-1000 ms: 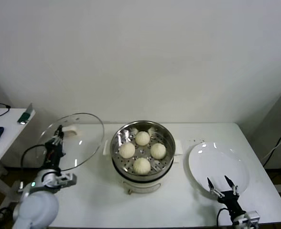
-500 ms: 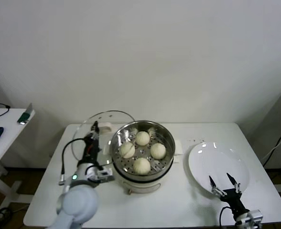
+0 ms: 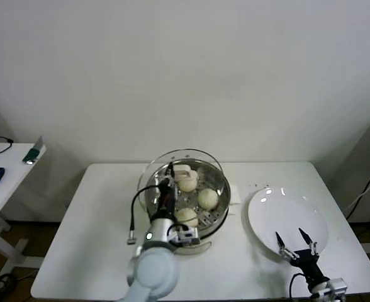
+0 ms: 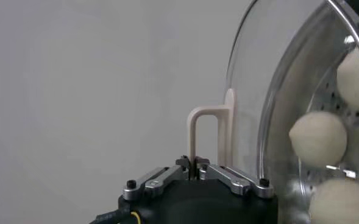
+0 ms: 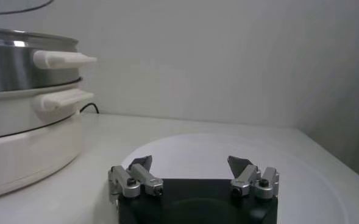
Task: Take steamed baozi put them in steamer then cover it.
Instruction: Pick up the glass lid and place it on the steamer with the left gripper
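Steamer (image 3: 218,200) holds 4 baozi (image 3: 208,198).

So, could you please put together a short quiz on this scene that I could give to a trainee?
1. True or false: the left gripper is shut on the handle of the glass lid.
2. Where are the buns now?
A. on the white plate
B. in the steamer
C. on the table
3. Fill in: the right gripper hovers open by the near edge of the ____.

Key
1. True; it grips the lid by its handle, holding it tilted over the steamer.
2. B
3. plate
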